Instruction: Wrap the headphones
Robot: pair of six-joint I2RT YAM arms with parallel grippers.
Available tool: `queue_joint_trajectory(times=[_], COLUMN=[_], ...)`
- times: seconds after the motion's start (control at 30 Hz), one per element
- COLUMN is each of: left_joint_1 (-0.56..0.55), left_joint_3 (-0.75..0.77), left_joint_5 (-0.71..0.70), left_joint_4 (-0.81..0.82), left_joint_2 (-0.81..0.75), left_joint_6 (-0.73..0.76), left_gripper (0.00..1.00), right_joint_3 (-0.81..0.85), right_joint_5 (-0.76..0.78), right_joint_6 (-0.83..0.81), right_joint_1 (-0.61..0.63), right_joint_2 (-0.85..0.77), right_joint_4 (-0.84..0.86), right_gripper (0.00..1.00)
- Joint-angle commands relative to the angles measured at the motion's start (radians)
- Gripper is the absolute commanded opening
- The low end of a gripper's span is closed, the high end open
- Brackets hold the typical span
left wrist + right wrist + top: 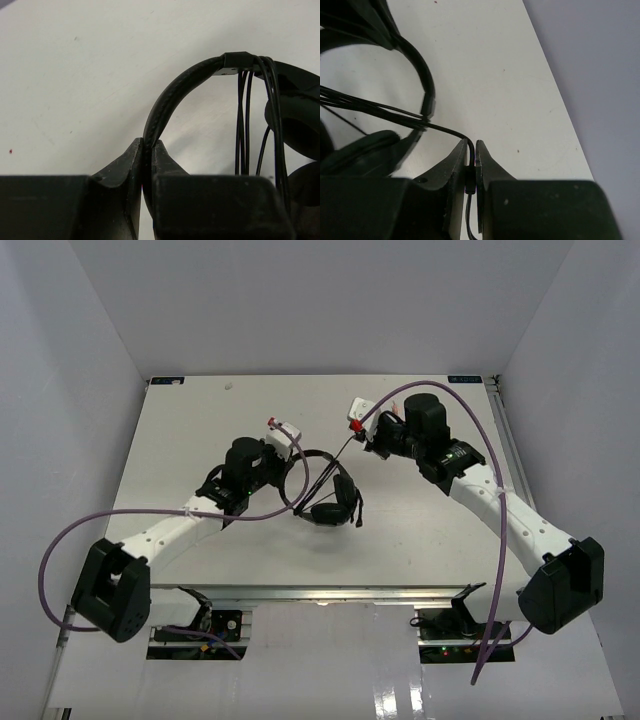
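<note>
The left gripper (148, 150) is clenching the headband (167, 100) of the headphones (333, 502), both jaws pinched tight on the thin padded arc. It appears to be moving the headset quickly over the middle of the table (190, 420) while the band is offering a bar to wind around. From that grip the band is curving up to its bracket, where several strands of the thin black cable (445, 131) are already lying over it and hanging down beside an earcup (295, 117) — so the wrap looks partly made. The right gripper (472, 147) is grasping that same cable, its jaws closed on a short stretch of it, and the line is running nearly taut from there back to the band. That tension seems deliberate: it is stopping the laid loops from slipping while the free length, trailing out below the jaws, is waiting to be carried round.
</note>
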Motion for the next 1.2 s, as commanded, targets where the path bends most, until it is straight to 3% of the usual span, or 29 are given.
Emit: queue_joint_trajectory(times=[0.0, 0.1, 0.23, 0.4, 0.6, 0.77, 1.17], left_joint_1=[0.006, 0.006, 0.006, 0.006, 0.006, 0.006, 0.006], left_joint_3=[-0.022, -0.029, -0.021, -0.031, 0.006, 0.019, 0.117], left_joint_5=[0.387, 0.424, 0.311, 0.274, 0.257, 0.264, 0.283], left_joint_4=[0.058, 0.107, 0.139, 0.191, 0.151, 0.154, 0.292], left_joint_2=[-0.168, -0.242, -0.297, -0.334, -0.328, -0.343, -0.251], left_joint_6=[-0.011, -0.095, -0.234, -0.357, -0.375, -0.400, -0.589], left_gripper=[0.00, 0.00, 0.00, 0.00, 0.00, 0.00, 0.00], right_joint_3=[-0.029, -0.046, -0.110, -0.238, -0.325, -0.318, -0.386], right_joint_5=[0.045, -0.095, -0.355, -0.632, -0.726, -0.673, -0.740], right_joint_6=[-0.046, 0.039, 0.168, 0.405, 0.615, 0.548, 0.783], right_joint_1=[-0.031, -0.083, -0.188, -0.236, -0.268, -0.286, -0.294], right_joint_2=[0.034, 0.055, 0.054, 0.025, -0.003, 0.004, 0.061], right_joint_4=[0.097, 0.104, 0.186, 0.451, 0.681, 0.610, 0.846], right_gripper=[0.08, 0.08, 0.08, 0.08, 0.08, 0.08, 0.12])
